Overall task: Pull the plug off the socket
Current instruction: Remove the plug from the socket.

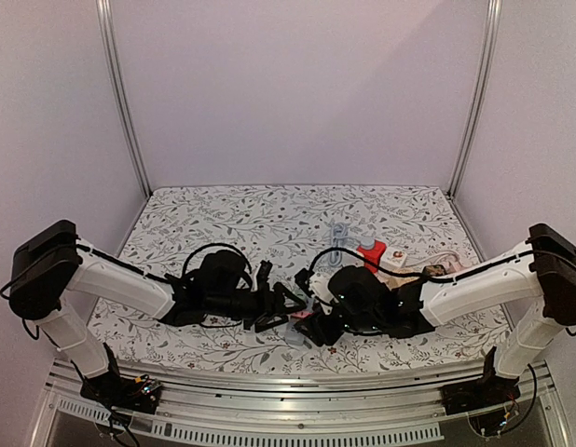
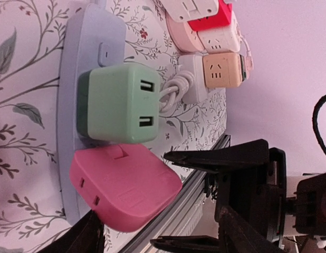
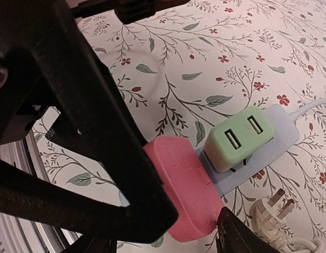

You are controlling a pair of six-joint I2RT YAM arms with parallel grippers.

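A pale blue power strip [image 2: 68, 79] lies on the flowered cloth, also in the right wrist view [image 3: 281, 134]. A green two-port USB charger [image 2: 121, 103] [image 3: 239, 137] and a pink plug [image 2: 121, 190] [image 3: 189, 190] sit in it side by side. My right gripper [image 3: 197, 224] [image 1: 316, 328] is open, with one finger on each side of the pink plug and close to it. My left gripper [image 2: 163, 242] [image 1: 279, 312] is open and empty, just left of the strip and facing the right gripper. In the top view the arms hide most of the strip.
A cluster of red, pink, beige and white adapters [image 2: 216, 37] lies beyond the strip; the red one shows in the top view [image 1: 372, 253]. A loose white plug with cable [image 3: 271, 205] lies beside the strip. The table's metal front rail [image 1: 288, 382] is close by, on the near side of the grippers.
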